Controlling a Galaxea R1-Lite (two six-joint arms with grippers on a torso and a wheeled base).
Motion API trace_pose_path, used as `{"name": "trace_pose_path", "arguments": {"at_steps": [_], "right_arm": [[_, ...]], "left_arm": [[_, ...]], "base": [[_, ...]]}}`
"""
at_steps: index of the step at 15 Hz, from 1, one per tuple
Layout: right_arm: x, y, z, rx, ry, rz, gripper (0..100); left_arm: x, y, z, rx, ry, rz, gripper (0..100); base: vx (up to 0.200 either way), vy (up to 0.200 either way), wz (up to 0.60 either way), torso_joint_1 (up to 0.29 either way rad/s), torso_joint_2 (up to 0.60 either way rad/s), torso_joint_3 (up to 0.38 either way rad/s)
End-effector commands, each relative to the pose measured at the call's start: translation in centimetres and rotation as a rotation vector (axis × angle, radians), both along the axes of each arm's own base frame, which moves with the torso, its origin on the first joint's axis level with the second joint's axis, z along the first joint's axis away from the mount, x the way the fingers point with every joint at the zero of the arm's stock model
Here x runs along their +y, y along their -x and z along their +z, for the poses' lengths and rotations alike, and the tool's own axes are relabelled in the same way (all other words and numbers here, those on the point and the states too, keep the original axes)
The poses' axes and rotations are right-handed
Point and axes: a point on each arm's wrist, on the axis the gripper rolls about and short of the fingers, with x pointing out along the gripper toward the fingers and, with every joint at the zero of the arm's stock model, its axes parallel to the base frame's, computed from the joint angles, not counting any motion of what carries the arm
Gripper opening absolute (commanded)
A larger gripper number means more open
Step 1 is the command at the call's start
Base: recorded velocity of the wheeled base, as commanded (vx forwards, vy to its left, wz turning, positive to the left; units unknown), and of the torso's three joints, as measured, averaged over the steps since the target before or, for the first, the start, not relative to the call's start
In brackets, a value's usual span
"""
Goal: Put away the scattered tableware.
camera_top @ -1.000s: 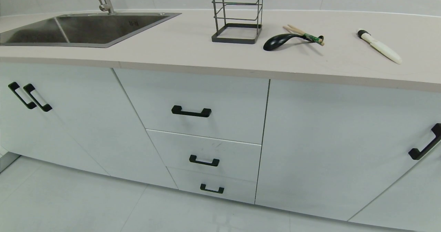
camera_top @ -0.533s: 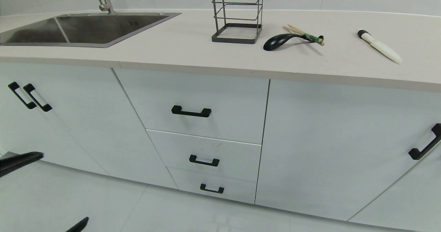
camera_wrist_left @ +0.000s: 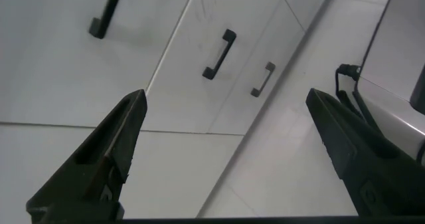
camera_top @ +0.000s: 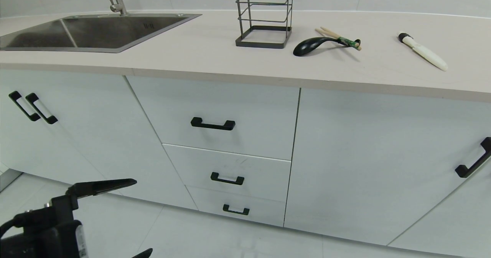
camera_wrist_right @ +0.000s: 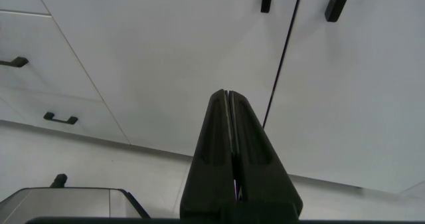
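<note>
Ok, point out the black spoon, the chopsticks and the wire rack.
black spoon (camera_top: 307,48), head view, on its bowl.
chopsticks (camera_top: 347,41), head view, on the green band.
wire rack (camera_top: 261,45), head view, on the base's front edge.

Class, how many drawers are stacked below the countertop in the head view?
3: the top drawer, the middle drawer under it, and the bottom drawer nearest the floor. None appear hidden.

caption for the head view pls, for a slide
Left pincer open, low left of the drawers; black spoon, chopsticks and white knife lie on the counter right of the wire rack.
</note>
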Motion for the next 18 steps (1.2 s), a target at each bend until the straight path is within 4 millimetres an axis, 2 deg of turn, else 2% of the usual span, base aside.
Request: {"name": "trace_pose_path", "arguments": {"at_steps": [1, 3, 8, 11, 16, 18], "right_arm": [[0.0, 0.0, 0.0, 0.001, 0.0, 0.002, 0], [0.0, 0.0, 0.0, 0.002, 0.0, 0.0, 0], [0.0, 0.0, 0.0, 0.002, 0.001, 0.0, 0], [0.0, 0.0, 0.0, 0.002, 0.0, 0.0, 0], [0.0, 0.0, 0.0, 0.001, 0.0, 0.0, 0], [0.0, 0.0, 0.0, 0.002, 0.0, 0.0, 0]], "left_arm": [[-0.3, -0.8, -0.7, 0.049, -0.017, -0.002, 100], [-0.8, -1.9, -1.4, 0.094, -0.058, -0.001, 100], [-4.3, -4.9, -4.6, 0.196, -0.216, -0.111, 100], [-5.3, -6.7, -6.0, 0.208, -0.233, -0.108, 100], [-5.8, -7.9, -7.4, 0.226, -0.278, -0.084, 100], [-6.5, -9.4, -8.3, 0.2, -0.277, -0.06, 100]], "base": [[0.0, 0.0, 0.0, 0.0, 0.0, 0.0], [0.0, 0.0, 0.0, 0.0, 0.0, 0.0], [0.0, 0.0, 0.0, 0.0, 0.0, 0.0], [0.0, 0.0, 0.0, 0.0, 0.0, 0.0], [0.0, 0.0, 0.0, 0.0, 0.0, 0.0], [0.0, 0.0, 0.0, 0.0, 0.0, 0.0]]}}
